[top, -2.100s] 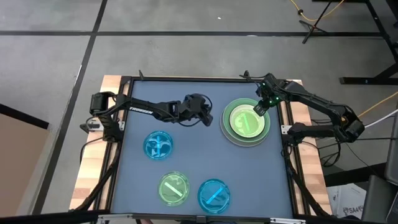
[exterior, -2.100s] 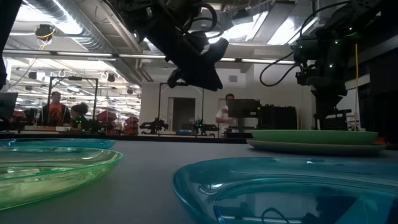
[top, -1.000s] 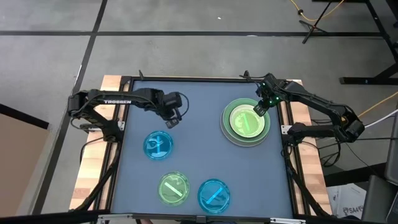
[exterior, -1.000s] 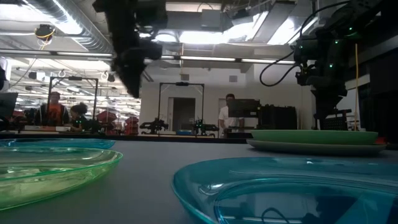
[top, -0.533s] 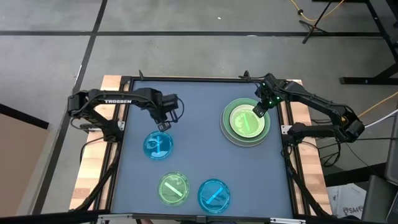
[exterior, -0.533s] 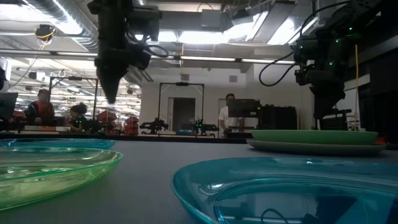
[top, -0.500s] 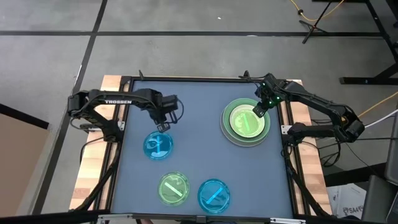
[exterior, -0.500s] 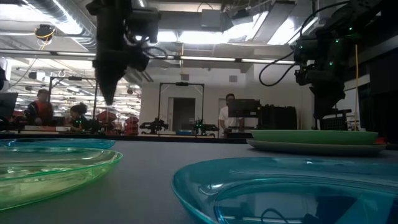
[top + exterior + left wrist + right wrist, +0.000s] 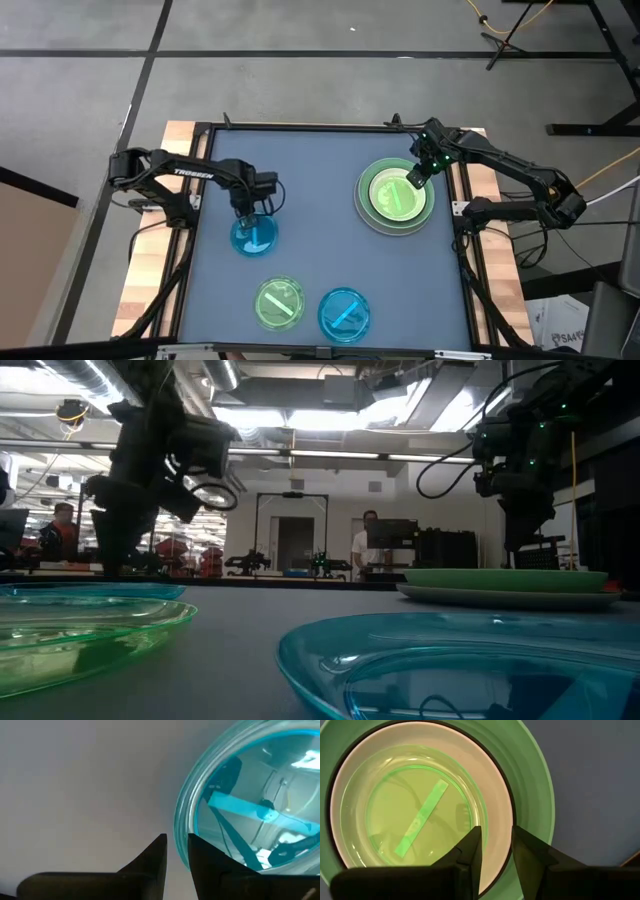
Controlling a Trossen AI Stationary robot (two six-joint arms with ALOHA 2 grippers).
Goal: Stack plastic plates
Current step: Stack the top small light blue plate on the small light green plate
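Left gripper (image 9: pixel 243 214): fingers slightly parted at rim of blue plate (image 9: pixel 255 236). Right gripper (image 9: pixel 413 177): fingers parted, empty, above plate stack (image 9: pixel 397 197)

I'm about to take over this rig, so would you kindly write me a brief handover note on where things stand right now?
Left gripper: fingers slightly apart, straddling the rim of the left blue plate, not clamped.
Right gripper: slightly open, empty, hanging over the stack.
Done: stack on the table's right side, grey at the bottom, then light green, black, white, translucent green plate on top.
Left: left blue plate, loose green plate and second blue plate near the front edge.
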